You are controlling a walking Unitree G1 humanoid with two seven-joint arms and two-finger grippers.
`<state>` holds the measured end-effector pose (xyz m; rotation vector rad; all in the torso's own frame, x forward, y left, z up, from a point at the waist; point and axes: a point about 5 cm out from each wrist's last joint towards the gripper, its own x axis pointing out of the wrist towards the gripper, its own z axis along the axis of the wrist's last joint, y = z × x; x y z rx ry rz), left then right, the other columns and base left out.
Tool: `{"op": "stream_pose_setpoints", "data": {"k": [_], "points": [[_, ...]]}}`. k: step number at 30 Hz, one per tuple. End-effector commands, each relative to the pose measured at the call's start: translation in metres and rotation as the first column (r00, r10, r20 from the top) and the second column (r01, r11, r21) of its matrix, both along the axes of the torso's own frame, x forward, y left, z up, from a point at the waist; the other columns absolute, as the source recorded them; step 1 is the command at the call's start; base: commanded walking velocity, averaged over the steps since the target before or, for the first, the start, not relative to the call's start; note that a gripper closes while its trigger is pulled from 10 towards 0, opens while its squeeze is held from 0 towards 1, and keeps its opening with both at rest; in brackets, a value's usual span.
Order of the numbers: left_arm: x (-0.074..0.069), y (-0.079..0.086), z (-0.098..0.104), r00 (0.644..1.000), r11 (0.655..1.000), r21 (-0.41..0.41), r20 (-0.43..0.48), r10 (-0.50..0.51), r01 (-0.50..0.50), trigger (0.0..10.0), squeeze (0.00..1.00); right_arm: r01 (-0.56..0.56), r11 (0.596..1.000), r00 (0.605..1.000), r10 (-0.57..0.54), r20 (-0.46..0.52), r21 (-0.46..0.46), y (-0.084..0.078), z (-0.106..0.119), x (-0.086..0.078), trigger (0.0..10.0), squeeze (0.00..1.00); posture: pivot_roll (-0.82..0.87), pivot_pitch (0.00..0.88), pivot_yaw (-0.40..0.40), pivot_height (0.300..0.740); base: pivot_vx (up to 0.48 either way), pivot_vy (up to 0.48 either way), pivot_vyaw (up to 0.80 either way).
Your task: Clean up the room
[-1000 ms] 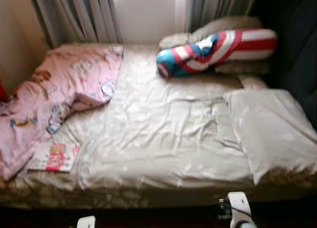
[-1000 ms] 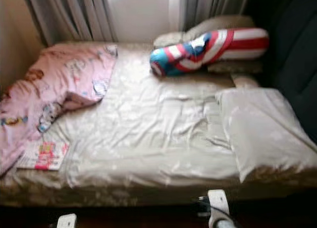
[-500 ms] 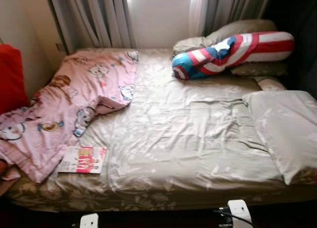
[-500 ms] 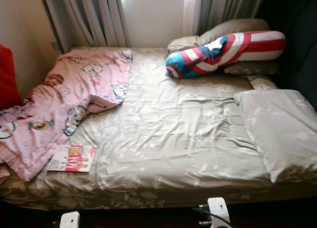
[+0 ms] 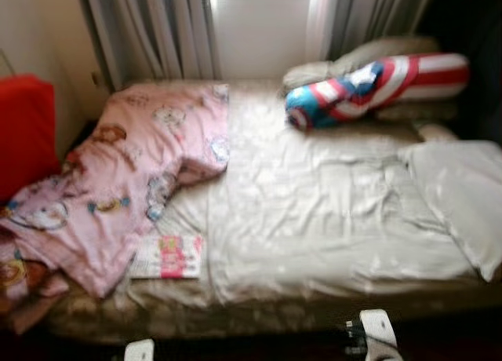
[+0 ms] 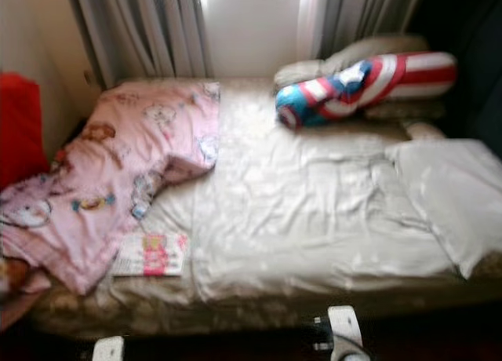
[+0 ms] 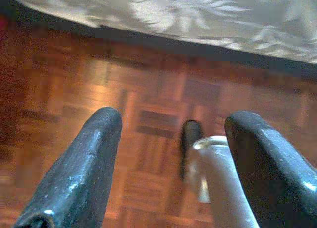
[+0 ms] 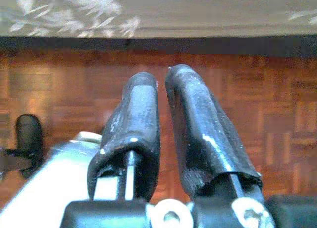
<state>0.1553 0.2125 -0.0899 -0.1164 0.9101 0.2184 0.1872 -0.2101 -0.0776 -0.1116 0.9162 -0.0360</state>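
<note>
Left pincer (image 7: pixel 168 153) spread wide, right pincer (image 8: pixel 161 134) closed empty, view panned left since before

A bed (image 5: pixel 314 212) lies ahead, blurred. Pink blanket (image 5: pixel 125 173) at 9 o'clock, magazine (image 5: pixel 167 257) at 7, striped pillow (image 5: pixel 376 80) at 1, red cushion (image 5: pixel 23 133) far left.

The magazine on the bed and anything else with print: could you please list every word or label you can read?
Magazine: pink and white cover print, too blurred to read.
Pink blanket: cartoon figures, no legible words.
Striped cushion: red, white and blue pattern, no text.
Nothing else bears readable text.
</note>
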Motion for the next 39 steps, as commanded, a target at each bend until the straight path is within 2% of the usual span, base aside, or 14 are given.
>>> {"op": "stream_pose_setpoints", "data": {"k": [1,18,25,26,27,39], "points": [[-0.0034,-0.0051,-0.0025,1.0,1.0,-0.014,-0.016,0.002,-0.002,10.0,0.0,0.021,1.0,1.0,-0.021,-0.019,-0.012,-0.006,-0.0021,-0.0062,10.0,0.0,-0.08,0.051,0.005,0.74,0.0,0.48,0.0],[-0.0013,0.002,-0.0005,1.0,1.0,-0.008,-0.009,0.009,-0.009,10.0,0.0,0.046,0.999,0.999,-0.046,-0.026,0.0,-0.0051,-0.0046,-0.0114,10.0,0.0,-0.07,0.071,0.013,0.74,0.0,0.48,0.0],[-0.0054,0.0029,-0.0018,1.0,1.0,-0.008,-0.015,0.012,-0.012,10.0,0.0,0.049,0.999,0.999,-0.049,-0.025,0.003,-0.0055,-0.0047,-0.0119,10.0,0.0,-0.07,0.068,0.009,0.74,0.0,0.145,0.0],[-0.0056,0.0021,-0.002,1.0,1.0,-0.009,-0.016,0.011,-0.012,10.0,0.0,0.049,0.999,0.999,-0.049,-0.024,0.006,-0.0055,-0.0047,-0.0119,10.0,0.78,-0.07,0.069,0.009,0.74,0.0,0.0,0.0],[-0.0053,0.0011,-0.0021,1.0,1.0,-0.01,-0.015,0.011,-0.011,10.0,0.0,0.049,0.999,0.999,-0.049,-0.024,0.007,-0.0055,-0.0046,-0.0119,10.0,1.0,-0.07,0.069,0.009,0.74,0.0,0.0,0.0],[-0.0017,-0.0036,-0.0013,1.0,1.0,-0.018,-0.001,0.009,-0.009,10.0,0.0,0.048,0.999,0.999,-0.047,-0.027,0.008,-0.0033,-0.0052,-0.012,10.0,1.0,-0.07,0.08,0.012,0.74,0.0,0.0,0.0]]}}
